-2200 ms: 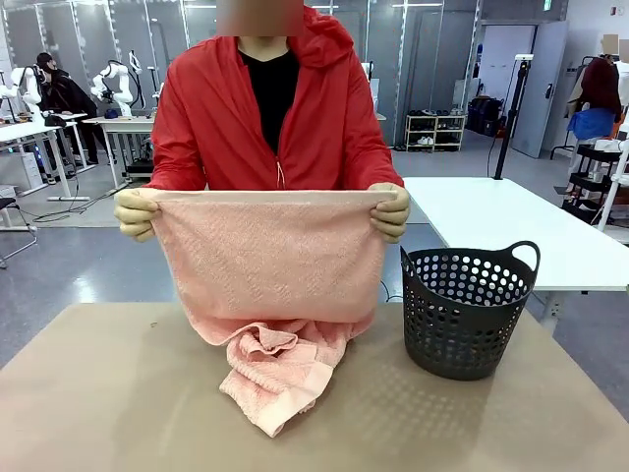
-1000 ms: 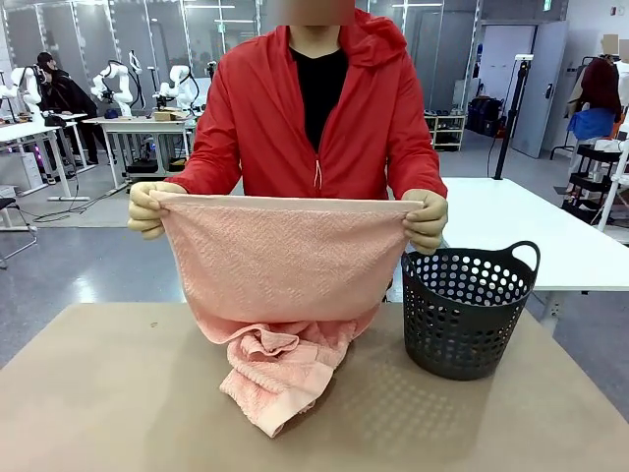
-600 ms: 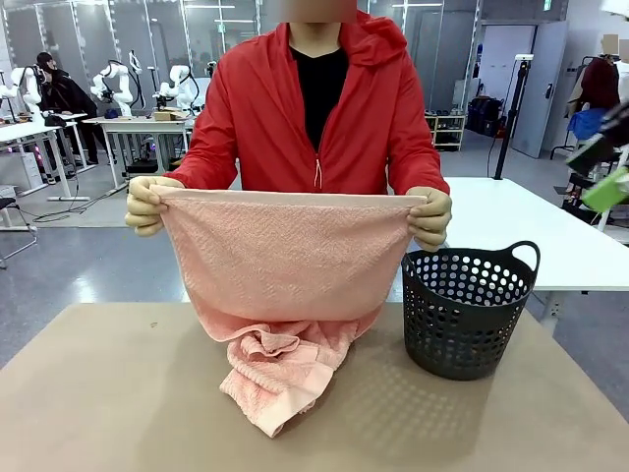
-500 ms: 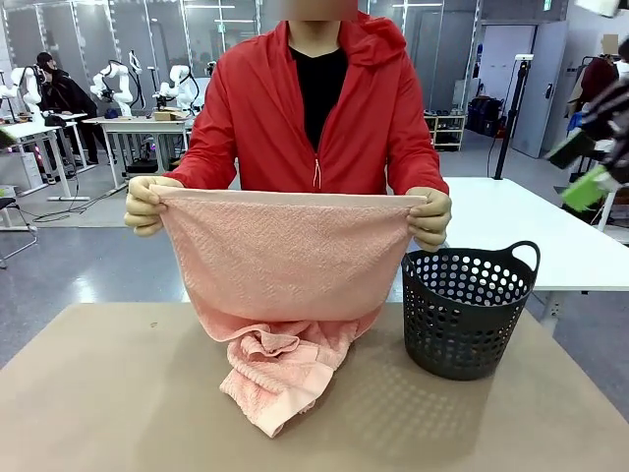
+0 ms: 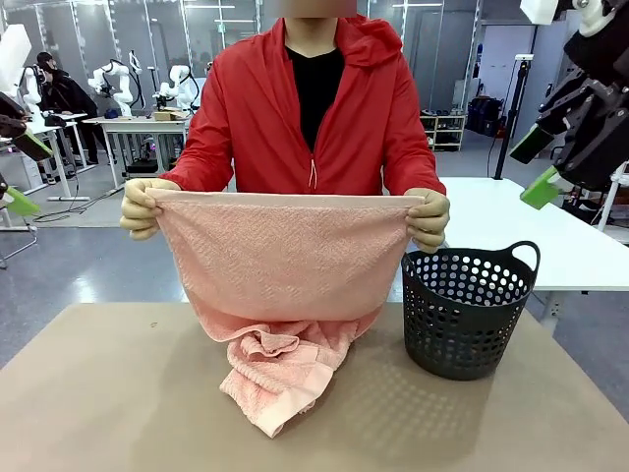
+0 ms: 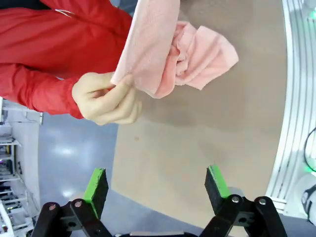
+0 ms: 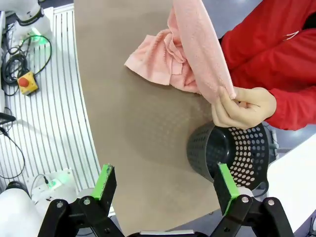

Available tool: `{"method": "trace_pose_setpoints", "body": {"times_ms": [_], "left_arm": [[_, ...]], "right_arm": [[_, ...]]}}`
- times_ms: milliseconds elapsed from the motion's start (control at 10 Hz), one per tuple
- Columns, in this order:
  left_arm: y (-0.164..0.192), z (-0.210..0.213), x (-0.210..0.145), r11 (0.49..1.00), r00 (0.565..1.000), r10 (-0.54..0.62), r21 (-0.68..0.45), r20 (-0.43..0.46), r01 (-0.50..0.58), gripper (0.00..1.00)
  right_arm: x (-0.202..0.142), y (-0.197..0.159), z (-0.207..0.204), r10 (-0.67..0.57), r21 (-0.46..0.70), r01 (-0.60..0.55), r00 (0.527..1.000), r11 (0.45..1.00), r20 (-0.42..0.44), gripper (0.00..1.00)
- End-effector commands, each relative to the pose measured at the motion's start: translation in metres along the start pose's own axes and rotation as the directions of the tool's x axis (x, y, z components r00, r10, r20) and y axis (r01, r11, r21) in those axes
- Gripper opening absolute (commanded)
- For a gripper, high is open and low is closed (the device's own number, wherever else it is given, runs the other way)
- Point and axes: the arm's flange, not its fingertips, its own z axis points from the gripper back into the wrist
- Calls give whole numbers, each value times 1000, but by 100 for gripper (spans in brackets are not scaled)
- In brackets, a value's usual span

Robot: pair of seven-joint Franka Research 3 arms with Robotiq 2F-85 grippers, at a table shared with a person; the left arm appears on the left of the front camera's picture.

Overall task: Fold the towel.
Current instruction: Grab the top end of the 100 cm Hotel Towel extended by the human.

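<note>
Towel (image 5: 280,261) hangs long-axis down, top edge level; left fingers (image 6: 96,187) and right fingers (image 7: 105,183) wide apart, empty

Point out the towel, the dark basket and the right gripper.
towel (image 5: 280,261), front view, middle of the held-up panel
dark basket (image 5: 462,334), front view, perforated front wall
right gripper (image 7: 164,169), right wrist view, midway between its open fingertips
</note>
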Motion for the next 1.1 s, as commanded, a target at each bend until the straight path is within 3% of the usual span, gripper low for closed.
{"method": "trace_pose_setpoints", "body": {"times_ms": [0, 300, 400, 500, 600, 1000], "left_arm": [[-1, 4, 0, 1000, 1000, 3, 16, -11, -2, 100], [0, 3, -1, 1000, 1000, -4, 2, 0, 4, 100], [-3, 4, 18, 997, 997, -74, -14, -38, 74, 100], [4, -1, 44, 997, 996, -77, -24, -49, 76, 100], [10, -9, 60, 997, 995, -63, -45, -79, 60, 100], [27, -35, 122, 993, 981, -106, -69, -165, 96, 100]], "right_arm": [[-3, 2, 3, -18, -1, 18, 1000, 1000, 3, 100], [-2, 0, 3, 5, 7, -5, 1000, 1000, 11, 100], [18, 5, -4, 86, 16, -86, 996, 996, -3, 100], [44, 3, -10, 145, 24, -145, 989, 989, -5, 100], [63, 0, -19, 175, 0, -175, 981, 984, -79, 100], [115, -22, -40, 232, -26, -241, 956, 970, -178, 100]]}}
